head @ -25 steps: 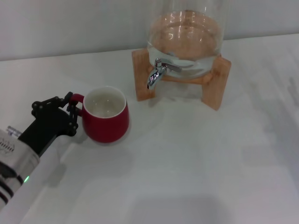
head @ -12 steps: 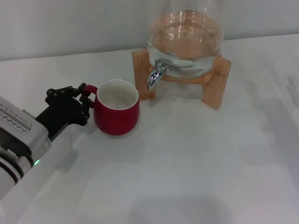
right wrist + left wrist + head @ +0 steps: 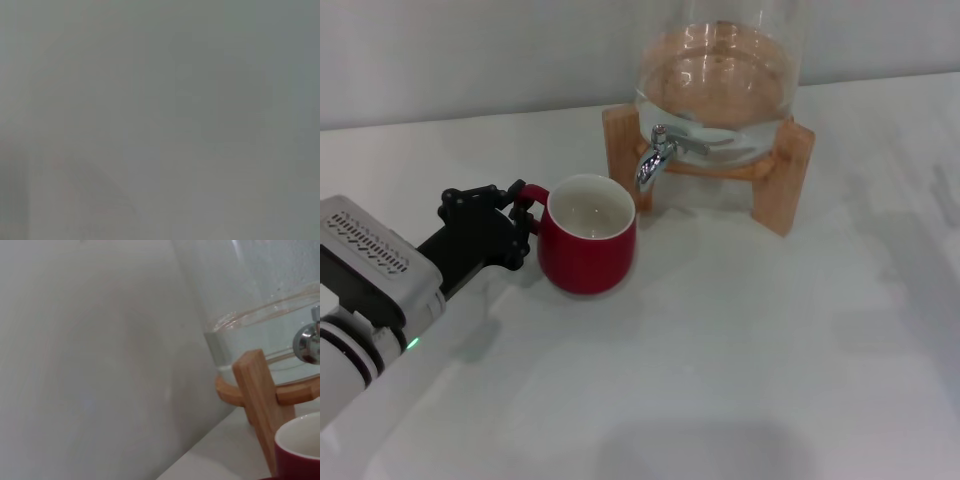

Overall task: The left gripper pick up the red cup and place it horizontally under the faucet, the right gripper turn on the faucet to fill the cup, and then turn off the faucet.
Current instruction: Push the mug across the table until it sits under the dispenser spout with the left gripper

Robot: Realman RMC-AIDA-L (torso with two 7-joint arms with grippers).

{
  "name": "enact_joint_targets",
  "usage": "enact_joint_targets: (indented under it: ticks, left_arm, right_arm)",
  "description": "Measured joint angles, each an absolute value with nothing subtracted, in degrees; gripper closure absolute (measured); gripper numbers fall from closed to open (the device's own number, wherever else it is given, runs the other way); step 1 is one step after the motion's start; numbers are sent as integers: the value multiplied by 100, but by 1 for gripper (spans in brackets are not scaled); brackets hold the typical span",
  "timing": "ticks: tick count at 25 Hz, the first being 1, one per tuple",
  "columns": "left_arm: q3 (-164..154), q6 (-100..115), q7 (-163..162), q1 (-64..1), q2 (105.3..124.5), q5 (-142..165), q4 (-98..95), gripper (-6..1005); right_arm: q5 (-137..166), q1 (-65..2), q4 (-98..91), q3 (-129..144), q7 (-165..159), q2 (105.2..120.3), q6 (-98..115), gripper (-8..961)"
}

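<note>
The red cup (image 3: pixel 586 248) stands upright on the white table, white inside showing, just left of and in front of the faucet (image 3: pixel 656 157). My left gripper (image 3: pixel 523 225) is shut on the cup's small red handle from the left. The chrome faucet juts from a clear glass dispenser (image 3: pixel 720 70) on a wooden stand (image 3: pixel 780 180), its spout a little to the right of the cup's rim. In the left wrist view the cup's rim (image 3: pixel 300 440) sits low beside the stand's leg (image 3: pixel 260 400) and the faucet (image 3: pixel 307 342). The right gripper is out of view.
The white table (image 3: pixel 740 350) spreads open in front of and to the right of the stand. A pale wall runs behind the dispenser. The right wrist view shows only a blank grey surface.
My left gripper has carried the red cup to the right and slightly back, from the left part of the table to a spot close beside the faucet.
</note>
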State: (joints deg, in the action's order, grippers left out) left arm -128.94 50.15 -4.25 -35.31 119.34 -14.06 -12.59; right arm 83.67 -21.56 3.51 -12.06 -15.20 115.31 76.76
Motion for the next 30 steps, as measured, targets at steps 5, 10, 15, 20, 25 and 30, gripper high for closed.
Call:
enact_joint_targets:
  ticks: [5,10,15,20,25,30]
  left_arm:
    - [-12894,5003,-594,-3611,11936,-1278,-1245,906]
    - [-12893,4959,-656,-3698,11943,-1217,-1243,906]
    - [-12894,4929,-803,-3785,11943,-1082,-1237,905]
    - [-12894,4804,-880,-3893,11938,-977,-1231,905]
    - [-12893,4681,-908,-3963,11935,-902,-1230,905]
    - [-12893,4604,-977,-4021,11935,-795,-1230,905]
  right_arm:
    - [8367,-2153,351,-1199,-1520,11531,7711,230]
    - [8367,-2153,352,-1194,-1520,11523,7712,230]
    - [8367,-2157,351,-1195,-1520,11522,7711,230]
    - [8367,-2169,351,-1195,-1520,11522,7711,230]
    - [8367,-2194,351,-1196,-1520,11522,7710,230]
    - [8367,-2224,351,-1186,-1520,11526,7709,230]
